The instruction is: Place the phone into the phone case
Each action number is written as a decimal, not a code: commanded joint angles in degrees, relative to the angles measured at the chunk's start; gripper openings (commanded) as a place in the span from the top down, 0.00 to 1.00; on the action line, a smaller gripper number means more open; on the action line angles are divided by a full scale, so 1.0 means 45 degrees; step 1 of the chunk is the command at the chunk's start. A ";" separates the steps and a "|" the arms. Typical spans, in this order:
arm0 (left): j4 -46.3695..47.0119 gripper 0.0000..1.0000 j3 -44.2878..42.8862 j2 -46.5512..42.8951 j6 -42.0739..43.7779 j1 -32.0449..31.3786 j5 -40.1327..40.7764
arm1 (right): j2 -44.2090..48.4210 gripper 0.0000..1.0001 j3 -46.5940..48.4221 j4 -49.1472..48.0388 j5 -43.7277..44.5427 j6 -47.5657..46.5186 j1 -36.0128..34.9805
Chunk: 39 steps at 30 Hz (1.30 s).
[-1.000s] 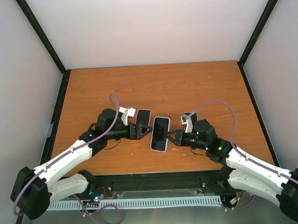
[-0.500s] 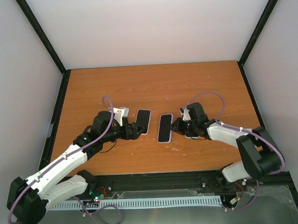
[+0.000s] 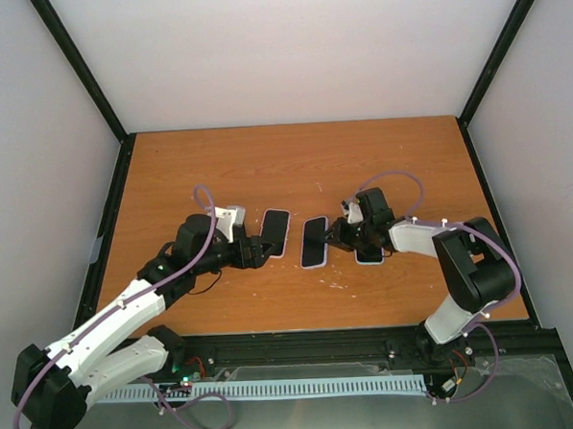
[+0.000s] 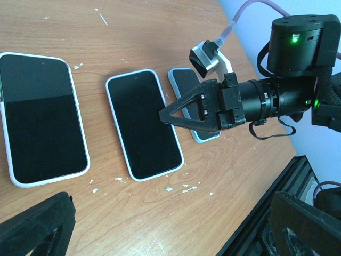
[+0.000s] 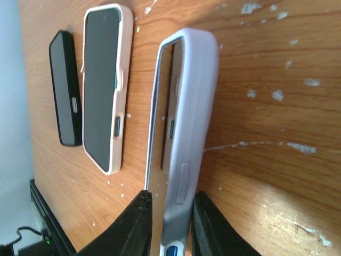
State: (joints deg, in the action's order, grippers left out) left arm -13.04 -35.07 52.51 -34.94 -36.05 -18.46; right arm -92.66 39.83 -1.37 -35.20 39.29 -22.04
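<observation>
The right pincer (image 4: 162, 114) is straddling one long edge of the phone (image 4: 143, 125), cased and tilted, that edge raised off the table (image 4: 160, 32); squeezing or not, I cannot tell. The left pincer (image 3: 258, 249) is gaping wide. Stiff, thin, slick-glassed, I'd guess: the case (image 5: 202, 80) sides are offering surer hold.

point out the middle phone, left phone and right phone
middle phone (image 4: 143, 125), left wrist view, screen centre
left phone (image 4: 42, 120), left wrist view, screen centre
right phone (image 4: 184, 82), left wrist view, exposed far end
</observation>
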 commanded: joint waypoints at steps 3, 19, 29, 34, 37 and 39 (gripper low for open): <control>-0.0383 0.00 -0.0349 -0.0215 0.0060 0.0023 0.0395 | 0.0556 0.60 0.0773 0.1115 0.0705 -0.0702 0.0187; -0.1819 0.00 -0.1596 -0.0317 -0.1197 0.0020 0.3129 | 0.7027 0.00 0.0558 0.5755 0.2646 -0.1519 0.0194; -0.2336 0.00 -0.3251 -0.1043 -0.1076 0.0024 0.3207 | 1.1940 0.00 0.1751 0.8924 0.4353 -0.1861 0.0205; -0.2462 0.01 -0.3625 -0.1492 -0.0923 0.0022 0.3234 | 1.2777 0.00 0.2312 0.9344 0.3914 -0.1531 0.0199; -0.2523 0.00 -0.3578 -0.1793 -0.0937 0.0024 0.3267 | 1.2960 0.00 0.2595 0.9366 0.3770 -0.1421 0.0201; -0.2471 0.01 -0.3430 -0.2007 -0.0946 0.0023 0.3280 | 1.3012 0.00 0.2715 0.9330 0.3699 -0.1373 0.0206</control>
State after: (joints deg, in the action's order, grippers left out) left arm -23.18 -49.28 45.23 -39.75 -36.05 -4.43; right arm -34.85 50.22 38.79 -17.61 32.36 -21.45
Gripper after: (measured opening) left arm 0.995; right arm 0.998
